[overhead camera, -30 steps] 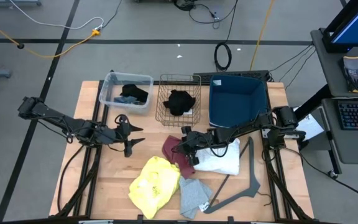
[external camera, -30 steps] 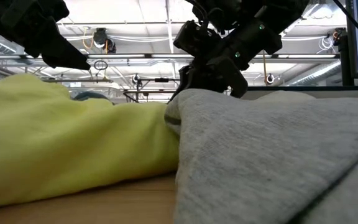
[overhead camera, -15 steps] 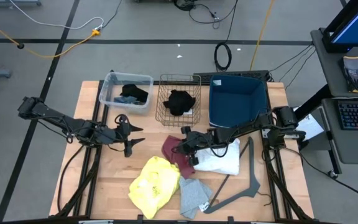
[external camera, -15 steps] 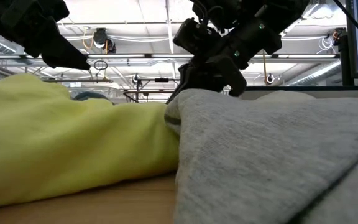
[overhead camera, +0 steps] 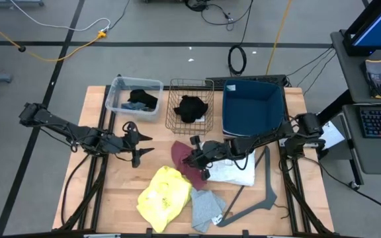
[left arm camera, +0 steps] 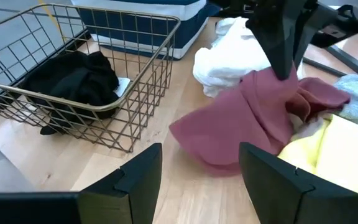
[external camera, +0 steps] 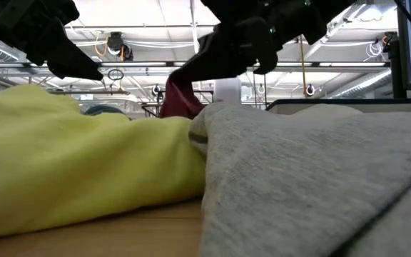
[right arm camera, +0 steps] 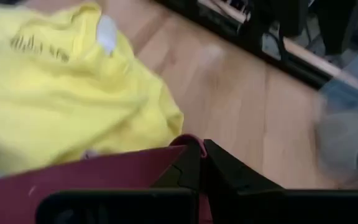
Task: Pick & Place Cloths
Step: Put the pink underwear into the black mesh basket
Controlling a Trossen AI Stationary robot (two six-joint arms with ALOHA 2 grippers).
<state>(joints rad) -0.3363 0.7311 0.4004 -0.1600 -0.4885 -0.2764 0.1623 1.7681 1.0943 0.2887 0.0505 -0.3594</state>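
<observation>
At least three cloths look already put away: a black cloth [overhead camera: 190, 107] lies in the wire basket [overhead camera: 207, 86], and a black and a blue-grey one sit in the clear tub [overhead camera: 116, 87]. The blue bin [overhead camera: 253, 106] beside them appears empty.

The right gripper [overhead camera: 198, 157] is clamped tight on the maroon cloth [overhead camera: 184, 158], a fold pinched between its fingertips [right arm camera: 194, 163]. In the low view the cloth [external camera: 178, 99] hangs lifted from the gripper, though its lower edge seems to trail on the wood. It is just beside the white cloth [overhead camera: 233, 166] and above the yellow cloth [overhead camera: 164, 191].

The left gripper [overhead camera: 143, 145] waits over bare table near the tub, its fingers [left arm camera: 137, 176] parted about halfway and holding nothing.

My judgement is that the task is under halfway. The maroon cloth is in hand but not placed, and the yellow, white and grey cloth [overhead camera: 207, 206] lie untouched on the table near the front edge.
</observation>
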